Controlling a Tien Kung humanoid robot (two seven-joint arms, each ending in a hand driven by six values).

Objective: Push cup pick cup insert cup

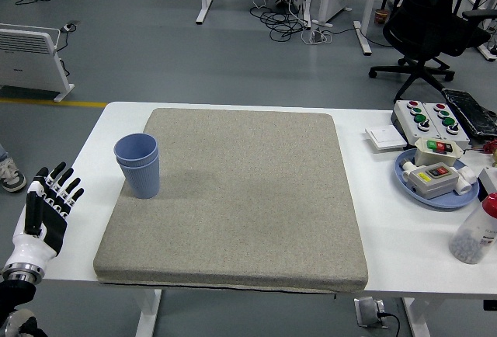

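The cups stand upright at the left of the frame, near the left edge of the grey mat. A second rim shows just under the top one, so one blue cup seems already nested in another; I cannot tell how deep it sits. Nothing touches them.

The left hand is at the lower left of the frame, off the counter's left edge and well apart from the cups. Its fingers are spread and straight, pointing up and to the right, and hold nothing. The right hand is out of view.

Judging from this, the insert looks done or nearly so, and the step in hand is either a last check on the stack or a clear retreat. If the hand goes in again, it should come from the left, low and level, and meet the cups at mid-height, not at the rim. A touch high on the wall would likely tip the light stack to the right. To seat the upper cup, a press straight down on its rim would serve better than a squeeze on the sides.

At the right of the frame, a blue plate with switch boxes, a button box and a bottle lie well apart from the work.
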